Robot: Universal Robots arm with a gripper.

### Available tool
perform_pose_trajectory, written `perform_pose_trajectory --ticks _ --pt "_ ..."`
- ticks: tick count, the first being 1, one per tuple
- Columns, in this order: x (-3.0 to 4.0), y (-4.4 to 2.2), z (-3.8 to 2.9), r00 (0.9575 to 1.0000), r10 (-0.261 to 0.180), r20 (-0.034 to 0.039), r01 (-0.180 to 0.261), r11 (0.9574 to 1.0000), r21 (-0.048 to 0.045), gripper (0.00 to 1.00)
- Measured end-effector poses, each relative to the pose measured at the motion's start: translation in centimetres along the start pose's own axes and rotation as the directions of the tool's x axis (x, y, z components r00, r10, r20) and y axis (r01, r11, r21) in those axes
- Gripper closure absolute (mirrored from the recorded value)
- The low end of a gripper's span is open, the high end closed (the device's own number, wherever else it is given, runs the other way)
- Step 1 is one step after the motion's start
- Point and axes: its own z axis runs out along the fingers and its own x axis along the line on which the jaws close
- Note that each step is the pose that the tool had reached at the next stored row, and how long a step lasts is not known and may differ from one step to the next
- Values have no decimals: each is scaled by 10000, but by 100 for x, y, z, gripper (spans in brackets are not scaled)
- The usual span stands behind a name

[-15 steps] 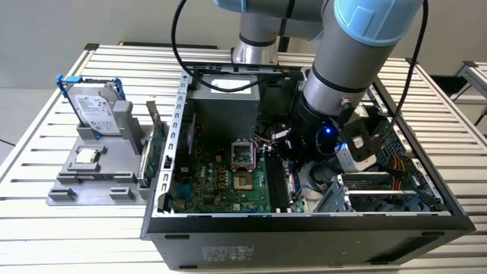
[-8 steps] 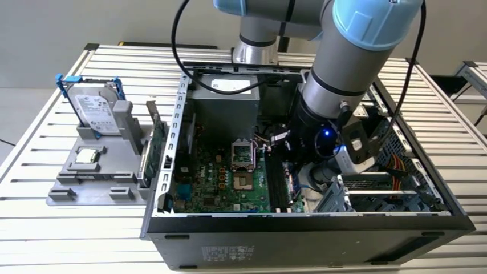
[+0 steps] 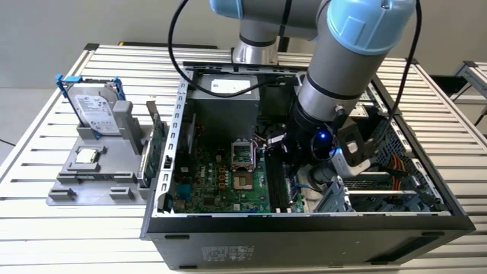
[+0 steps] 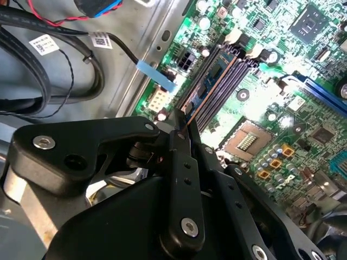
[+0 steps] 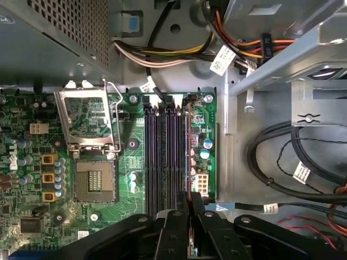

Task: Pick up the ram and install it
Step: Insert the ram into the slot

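Note:
The ram (image 5: 188,151) is a thin dark stick seen edge-on, standing along the outermost of the black memory slots (image 5: 162,157) on the green motherboard (image 3: 220,177). In the second wrist view the ram (image 4: 212,76) lies in line with that slot, its chips showing. My gripper (image 5: 189,199) has its black fingers (image 5: 174,222) pinched together on the ram's near end. The gripper (image 4: 181,129) looks the same from the other wrist view. In the exterior view my gripper (image 3: 302,178) is down inside the open computer case, beside the CPU socket (image 3: 242,153).
Black and coloured cables (image 5: 282,162) run next to the slots. The power supply (image 3: 224,103) and the drive cage (image 3: 380,188) close in on the arm. Outside the case, a grey holder (image 3: 91,182) carries a hard drive (image 3: 99,111) and an expansion card (image 3: 156,151).

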Motion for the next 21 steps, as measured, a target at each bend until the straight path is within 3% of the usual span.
perform_pose_trajectory --ticks 13,21 --pt "13 -17 119 10000 -61 -16 61 10000 10 100" --pt "36 -20 146 10000 -80 -24 80 10000 11 100"
